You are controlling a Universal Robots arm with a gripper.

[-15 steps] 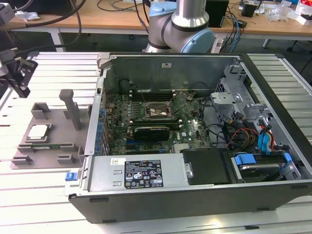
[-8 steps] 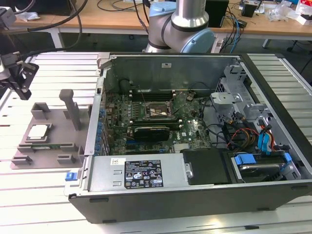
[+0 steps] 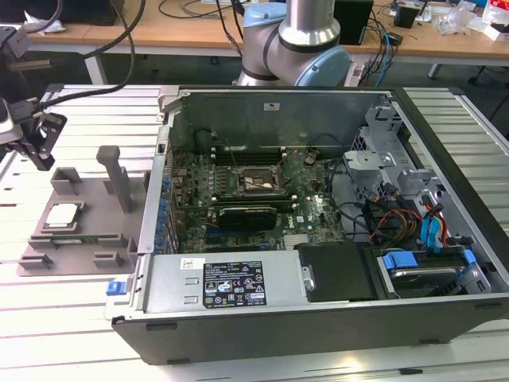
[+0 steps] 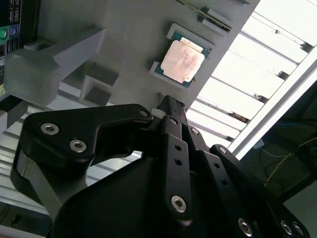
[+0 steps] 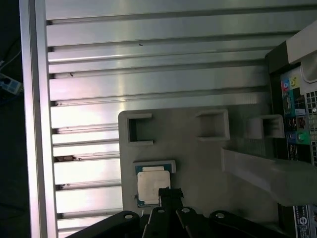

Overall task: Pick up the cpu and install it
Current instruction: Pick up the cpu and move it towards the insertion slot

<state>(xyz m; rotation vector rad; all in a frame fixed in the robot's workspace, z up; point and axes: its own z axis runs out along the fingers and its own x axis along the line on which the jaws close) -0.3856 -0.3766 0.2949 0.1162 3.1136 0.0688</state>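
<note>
My hand (image 4: 169, 105), fingers closed together and gripping nothing, hangs near the cpu (image 4: 181, 61) (seated in a grey fixture (image 3: 95, 219)) on the worktop (image 3: 71, 318).

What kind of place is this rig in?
Likely a robotics lab: open black computer case on a slotted aluminium table, grey plastic fixture beside it, wooden desks with cables behind.
</note>
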